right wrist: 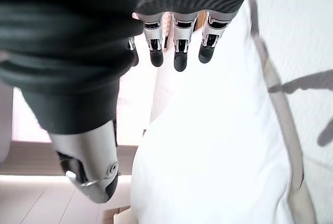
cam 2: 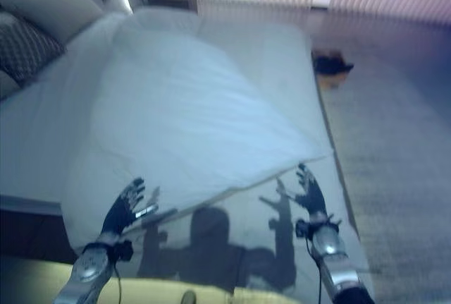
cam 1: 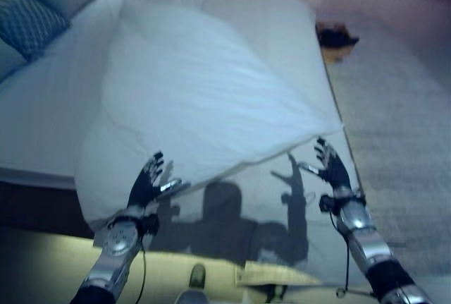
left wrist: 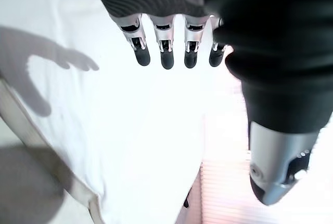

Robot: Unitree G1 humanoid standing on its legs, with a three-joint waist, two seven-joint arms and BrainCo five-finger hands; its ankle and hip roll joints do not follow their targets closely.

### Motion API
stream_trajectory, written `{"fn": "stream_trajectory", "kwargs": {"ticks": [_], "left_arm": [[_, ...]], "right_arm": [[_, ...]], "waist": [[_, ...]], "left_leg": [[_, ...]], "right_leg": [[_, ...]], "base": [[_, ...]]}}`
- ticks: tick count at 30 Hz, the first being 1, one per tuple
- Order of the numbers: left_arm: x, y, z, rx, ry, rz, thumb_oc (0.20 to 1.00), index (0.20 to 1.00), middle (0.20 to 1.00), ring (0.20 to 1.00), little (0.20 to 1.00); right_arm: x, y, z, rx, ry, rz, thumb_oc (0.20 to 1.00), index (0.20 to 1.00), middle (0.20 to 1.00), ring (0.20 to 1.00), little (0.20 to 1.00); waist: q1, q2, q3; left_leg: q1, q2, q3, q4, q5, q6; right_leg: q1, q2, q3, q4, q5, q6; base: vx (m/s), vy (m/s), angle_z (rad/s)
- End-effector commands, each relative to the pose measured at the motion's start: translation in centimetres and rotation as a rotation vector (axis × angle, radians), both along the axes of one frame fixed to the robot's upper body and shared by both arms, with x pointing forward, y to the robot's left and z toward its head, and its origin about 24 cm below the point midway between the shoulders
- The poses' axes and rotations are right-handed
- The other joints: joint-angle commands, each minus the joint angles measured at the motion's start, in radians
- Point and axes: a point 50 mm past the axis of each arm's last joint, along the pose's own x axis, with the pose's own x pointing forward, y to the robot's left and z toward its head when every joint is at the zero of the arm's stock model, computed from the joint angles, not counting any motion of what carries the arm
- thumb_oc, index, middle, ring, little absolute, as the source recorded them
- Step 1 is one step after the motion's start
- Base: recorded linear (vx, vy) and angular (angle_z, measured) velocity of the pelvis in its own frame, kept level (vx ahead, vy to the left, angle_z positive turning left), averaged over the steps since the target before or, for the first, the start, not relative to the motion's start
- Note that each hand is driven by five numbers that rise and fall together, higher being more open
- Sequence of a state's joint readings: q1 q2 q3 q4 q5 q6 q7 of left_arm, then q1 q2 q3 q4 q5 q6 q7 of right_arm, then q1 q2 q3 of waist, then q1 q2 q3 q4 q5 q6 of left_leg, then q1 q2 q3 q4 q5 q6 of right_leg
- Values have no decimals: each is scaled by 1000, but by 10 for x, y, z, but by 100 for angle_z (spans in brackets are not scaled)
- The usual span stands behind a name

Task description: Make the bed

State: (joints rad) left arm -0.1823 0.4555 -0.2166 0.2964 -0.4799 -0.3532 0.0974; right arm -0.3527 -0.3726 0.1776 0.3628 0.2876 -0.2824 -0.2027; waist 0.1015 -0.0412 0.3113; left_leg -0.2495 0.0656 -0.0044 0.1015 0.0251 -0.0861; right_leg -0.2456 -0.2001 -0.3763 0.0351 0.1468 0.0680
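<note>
White puffy cloth duvet (cam 1: 190, 99): matt, soft, lightly creased. White flat bedsheet (cam 1: 282, 212): smooth matt cloth. Grey patterned pillow (cam 1: 28, 22), ten o'clock: textured fabric. Grey floor carpet (cam 1: 394, 106): rough.

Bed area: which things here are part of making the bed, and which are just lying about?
Part of the job:
white duvet, lying askew
bed sheet, bare at the foot
left hand, open
right hand, open
pillows at the head

Lying about:
dark object on a small box on the floor beside the bed
</note>
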Motion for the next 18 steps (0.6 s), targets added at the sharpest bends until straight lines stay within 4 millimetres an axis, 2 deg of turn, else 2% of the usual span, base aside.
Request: {"fn": "stream_trajectory", "kwargs": {"ticks": [1, 5, 6, 8, 9, 10, 11, 12, 13, 15, 16, 17, 18], "left_arm": [[16, -14, 20, -109, -76, -9, 1000, 1000, 1000, 1000, 1000], [29, -36, 23, -305, -53, -27, 1000, 1000, 1000, 1000, 1000], [30, -36, 23, -305, -54, -28, 1000, 1000, 1000, 1000, 1000], [37, -53, 31, -463, -56, -52, 1000, 1000, 1000, 1000, 1000], [38, -62, 34, -507, -56, -74, 1000, 1000, 1000, 1000, 1000], [38, -62, 34, -507, -56, -75, 1000, 1000, 1000, 1000, 1000], [40, -73, 39, -522, -60, -111, 1000, 1000, 1000, 1000, 1000], [40, -74, 40, -522, -61, -113, 1000, 1000, 1000, 1000, 1000], [36, -85, 36, -565, -33, -154, 1000, 1000, 1000, 1000, 1000], [35, -91, 35, -596, -18, -181, 1000, 1000, 1000, 1000, 1000], [32, -101, 37, -664, -6, -226, 1000, 1000, 1000, 1000, 1000], [32, -101, 37, -664, -5, -226, 1000, 1000, 1000, 1000, 1000], [28, -112, 36, -721, 17, -272, 1000, 1000, 1000, 1000, 1000]], "right_arm": [[9, 14, 36, 73, -146, 17, 1000, 1000, 1000, 1000, 1000], [20, 31, 61, 108, -212, 30, 1000, 1000, 1000, 1000, 1000], [20, 31, 61, 108, -212, 30, 1000, 1000, 1000, 1000, 1000], [25, 37, 78, 148, -264, 9, 1000, 1000, 1000, 1000, 1000], [26, 39, 82, 157, -279, -1, 1000, 1000, 1000, 1000, 1000], [26, 39, 82, 157, -279, -1, 1000, 1000, 1000, 1000, 1000], [28, 38, 86, 172, -287, -40, 1000, 1000, 1000, 1000, 1000], [29, 38, 86, 173, -289, -41, 1000, 1000, 1000, 1000, 1000], [31, 40, 92, 188, -303, -58, 1000, 1000, 1000, 1000, 1000], [33, 41, 94, 198, -305, -66, 1000, 1000, 1000, 1000, 1000], [35, 42, 102, 252, -329, -69, 1000, 1000, 1000, 1000, 1000], [35, 42, 102, 253, -329, -70, 1000, 1000, 1000, 1000, 1000], [36, 40, 109, 291, -353, -91, 1000, 1000, 1000, 1000, 1000]], "waist": [[3, -20, 31], [-3, -29, 76], [-4, -29, 75], [-9, -36, 104], [-11, -39, 111], [-11, -39, 109], [-5, -39, 112], [-7, -42, 115], [3, -45, 108], [7, -48, 108], [9, -54, 114], [9, -54, 114], [9, -57, 125]], "left_leg": [[-87, -7, -49, 74, -26, 37], [-200, -22, -58, 138, -25, 41], [-203, -22, -58, 140, -26, 41], [-281, -29, -61, 168, -17, 37], [-307, -29, -65, 172, -11, 36], [-310, -30, -66, 173, -12, 36], [-333, -20, -75, 171, -28, 25], [-348, -28, -71, 171, -1, 30], [-346, -16, -81, 168, -26, 28], [-353, -14, -87, 168, -28, 29], [-363, -14, -92, 178, -35, 33], [-364, -14, -92, 179, -35, 33], [-378, -16, -97, 195, -43, 34]], "right_leg": [[-72, -95, 32, 117, -55, 88], [-183, -111, 47, 171, -52, 82], [-186, -111, 47, 172, -52, 82], [-249, -119, 45, 206, -54, 78], [-271, -120, 41, 212, -53, 78], [-273, -120, 41, 213, -54, 78], [-297, -111, 42, 230, -81, 87], [-306, -118, 34, 222, -56, 76], [-317, -105, 35, 238, -86, 83], [-325, -106, 31, 245, -88, 83], [-333, -106, 26, 254, -90, 82], [-334, -106, 26, 254, -91, 82], [-341, -107, 24, 264, -93, 82]], "base": [[-149, 20, -1], [-126, 14, 2], [-120, 10, 12], [-115, -2, 14], [-58, -5, 11], [33, -53, 14], [-23, -22, 14], [77, -66, 19], [29, -39, 16], [61, -55, 8], [0, 0, 0], [-6, -52, -1], [0, 0, 0]]}}
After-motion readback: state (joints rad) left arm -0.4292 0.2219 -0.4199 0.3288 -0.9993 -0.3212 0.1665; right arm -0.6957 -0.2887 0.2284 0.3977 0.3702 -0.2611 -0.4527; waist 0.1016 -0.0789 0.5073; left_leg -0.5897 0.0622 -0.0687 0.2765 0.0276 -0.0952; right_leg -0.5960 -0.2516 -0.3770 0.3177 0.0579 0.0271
